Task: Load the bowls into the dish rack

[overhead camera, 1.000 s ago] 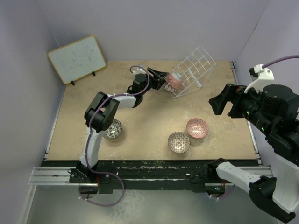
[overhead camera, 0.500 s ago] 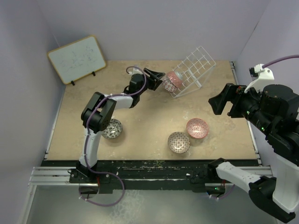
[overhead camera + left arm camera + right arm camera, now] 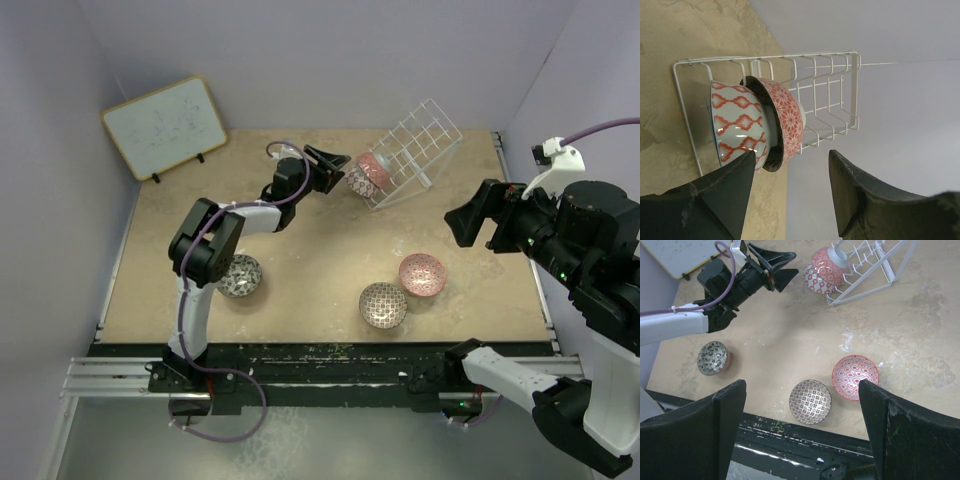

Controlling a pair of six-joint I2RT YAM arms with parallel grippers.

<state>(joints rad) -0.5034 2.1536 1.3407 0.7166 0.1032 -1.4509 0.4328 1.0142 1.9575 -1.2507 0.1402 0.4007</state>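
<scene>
The white wire dish rack (image 3: 415,145) stands tilted at the back of the table. Two bowls lean in its near-left end: a white bowl with red lattice (image 3: 737,122) and a pink-patterned bowl (image 3: 788,120). My left gripper (image 3: 338,170) is open and empty, just left of these bowls and apart from them. On the table lie a pink bowl (image 3: 422,273), a brownish-grey lattice bowl (image 3: 383,304) and a grey-white bowl (image 3: 241,275) beside the left arm. My right gripper (image 3: 478,228) is open and empty, held high at the right above the pink bowl.
A wood-framed whiteboard (image 3: 165,127) leans against the wall at the back left. Purple walls close in the table on three sides. The black rail with the arm bases (image 3: 330,380) runs along the near edge.
My left gripper has drawn back slightly to the left from the pink-patterned bowl in the rack. The right arm and the table bowls have not moved.
</scene>
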